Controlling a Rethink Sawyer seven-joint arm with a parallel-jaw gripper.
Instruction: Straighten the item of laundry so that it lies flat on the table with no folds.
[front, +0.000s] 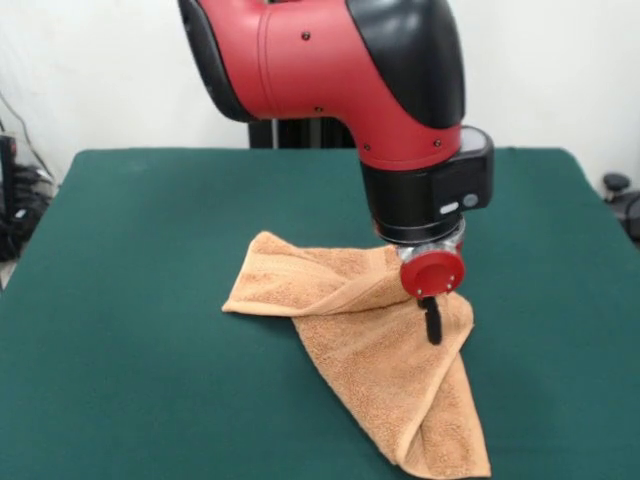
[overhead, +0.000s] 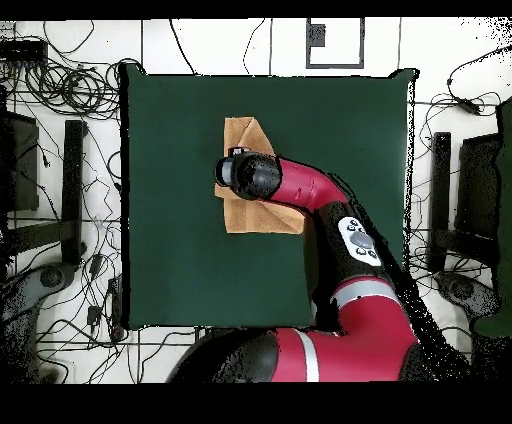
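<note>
A light orange-tan terry-cloth towel lies folded on the dark green felt-topped rectangular table. In the front view it forms a rough triangular shape: one flap reaches toward 9 o'clock, ending in a rounded corner, while a longer folded panel runs down toward 5 o'clock, reaching the picture's bottom edge. A raised crease runs across the cloth from the left flap toward the gripper.

The red and black robot arm comes down over the towel's 2 o'clock part. Its gripper, below a round red disc, shows as a single dark finger shape touching or just above the cloth; whether the fingers are spread or pressed together cannot be told.

In the overhead view the towel lies slightly toward 10 o'clock of the table's middle, with green surface all around it, and the arm's wrist covers its centre.
</note>
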